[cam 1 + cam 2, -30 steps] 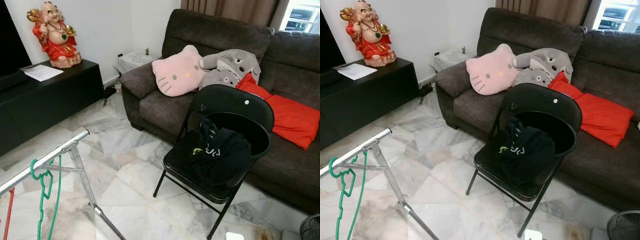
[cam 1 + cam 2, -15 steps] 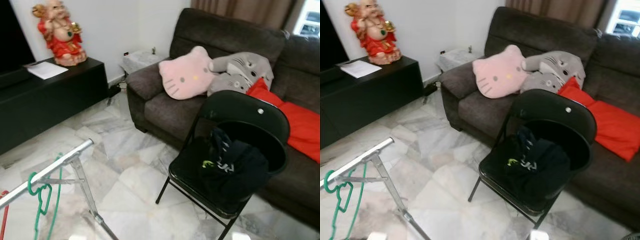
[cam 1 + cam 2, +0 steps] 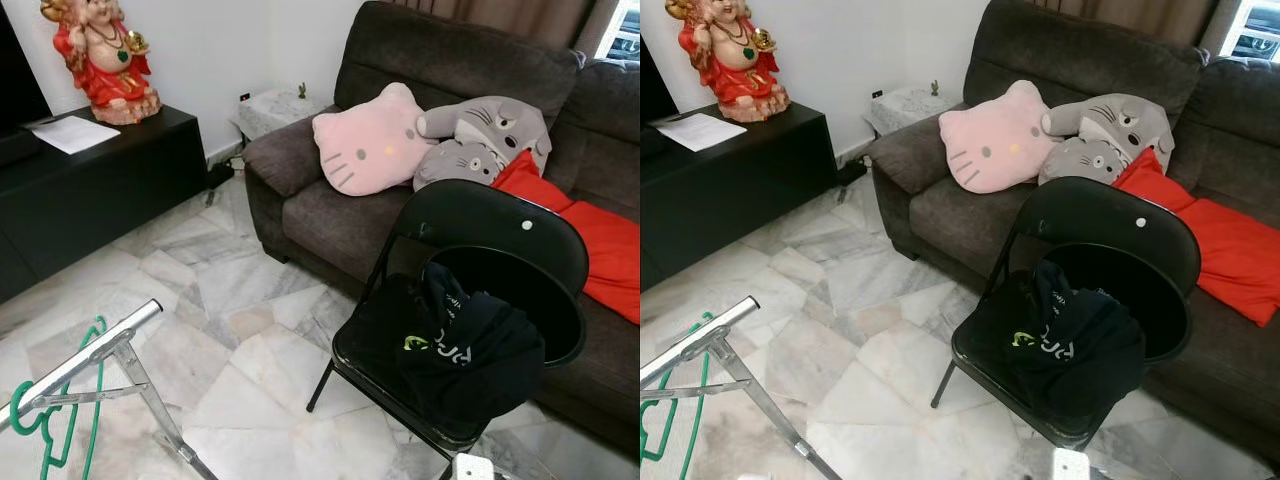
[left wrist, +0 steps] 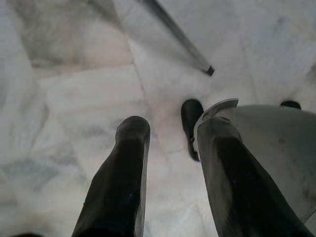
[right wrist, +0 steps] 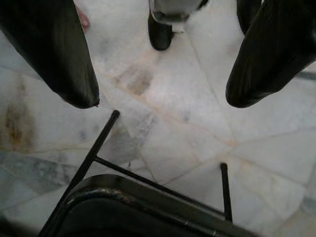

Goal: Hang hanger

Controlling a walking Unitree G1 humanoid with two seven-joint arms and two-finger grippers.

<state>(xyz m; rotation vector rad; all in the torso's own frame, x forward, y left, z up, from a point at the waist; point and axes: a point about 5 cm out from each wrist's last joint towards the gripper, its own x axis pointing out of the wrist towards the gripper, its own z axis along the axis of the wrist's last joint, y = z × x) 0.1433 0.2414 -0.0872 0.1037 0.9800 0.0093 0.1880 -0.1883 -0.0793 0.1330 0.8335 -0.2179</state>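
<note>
Left eye view: green hanger (image 3: 62, 425) cut off on rack (image 3: 80, 362); both grippers (image 4: 165, 133) (image 5: 163, 96) spread, empty.

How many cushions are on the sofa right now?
4: a pink cat-face cushion at the left, two grey plush cushions stacked beside it (upper, lower), and a red cushion to the right, partly behind the black folding chair. Others may be out of frame.

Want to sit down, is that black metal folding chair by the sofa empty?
Not empty: a crumpled black garment with green print lies on the black metal folding chair's seat.
</note>
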